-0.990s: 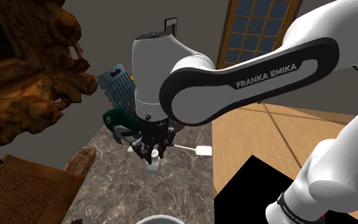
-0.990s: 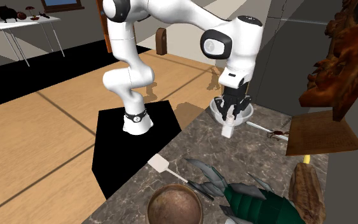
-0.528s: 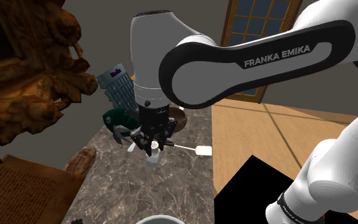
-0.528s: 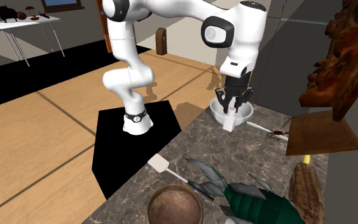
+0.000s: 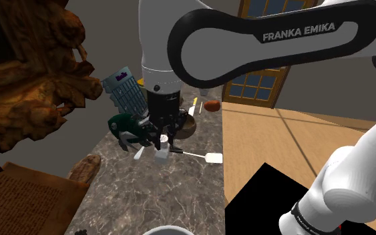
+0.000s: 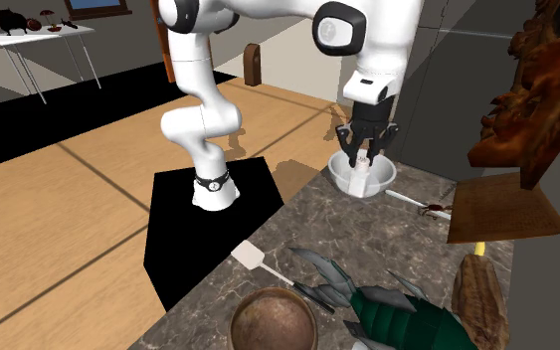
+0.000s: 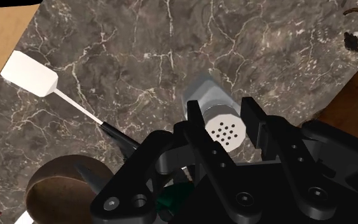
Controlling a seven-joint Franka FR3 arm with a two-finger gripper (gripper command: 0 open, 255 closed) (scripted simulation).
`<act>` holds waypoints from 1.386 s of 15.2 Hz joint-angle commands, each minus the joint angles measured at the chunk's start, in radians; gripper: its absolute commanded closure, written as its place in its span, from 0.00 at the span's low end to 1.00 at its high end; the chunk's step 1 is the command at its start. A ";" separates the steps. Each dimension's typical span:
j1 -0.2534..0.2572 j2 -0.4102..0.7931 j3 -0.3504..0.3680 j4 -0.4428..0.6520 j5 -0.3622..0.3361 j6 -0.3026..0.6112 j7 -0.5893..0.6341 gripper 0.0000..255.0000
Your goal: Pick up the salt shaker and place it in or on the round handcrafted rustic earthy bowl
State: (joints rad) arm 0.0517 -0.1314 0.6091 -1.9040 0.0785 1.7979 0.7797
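Clasping the pale grey square-sided salt shaker (image 7: 208, 95) in the black end effector (image 7: 223, 121), just below its perforated cap; probably light, rigid, smooth-sided, slippery.

1. Counter (image 7: 139, 57): dark grey-brown marble with white veins.
2. Salt shaker (image 7: 209, 95): pale grey, white cap dotted with dark holes.
3. Spatula (image 7: 31, 73): white, black handle.
4. Bowl (image 6: 274, 320): brown.
5. Gripper (image 7: 224, 118): black.

Shoulder camera sits close behind the arm (image 5: 260, 40), looking down the tabletop (image 5: 179, 193). Second camera faces back across it. Wrist camera peers down past the claw (image 7: 222, 116), close. All catch the spatula (image 7: 30, 73).
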 commanded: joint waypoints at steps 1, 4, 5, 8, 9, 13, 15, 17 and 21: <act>-0.018 0.002 -0.024 0.005 -0.004 -0.006 -0.041 1.00; -0.049 0.014 -0.064 0.025 -0.014 -0.018 -0.107 1.00; -0.059 0.020 -0.076 0.034 -0.019 -0.023 -0.128 1.00; -0.089 0.044 -0.111 0.067 -0.034 -0.037 -0.188 1.00; -0.099 0.054 -0.122 0.081 -0.040 -0.042 -0.208 1.00; -0.138 0.104 -0.162 0.148 -0.065 -0.065 -0.281 1.00; -0.156 0.135 -0.181 0.189 -0.078 -0.079 -0.316 1.00; -0.173 0.169 -0.199 0.236 -0.092 -0.094 -0.349 1.00; -0.205 0.250 -0.230 0.349 -0.120 -0.132 -0.411 1.00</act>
State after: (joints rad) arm -0.1459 0.1020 0.3861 -1.5759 -0.0363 1.6716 0.3831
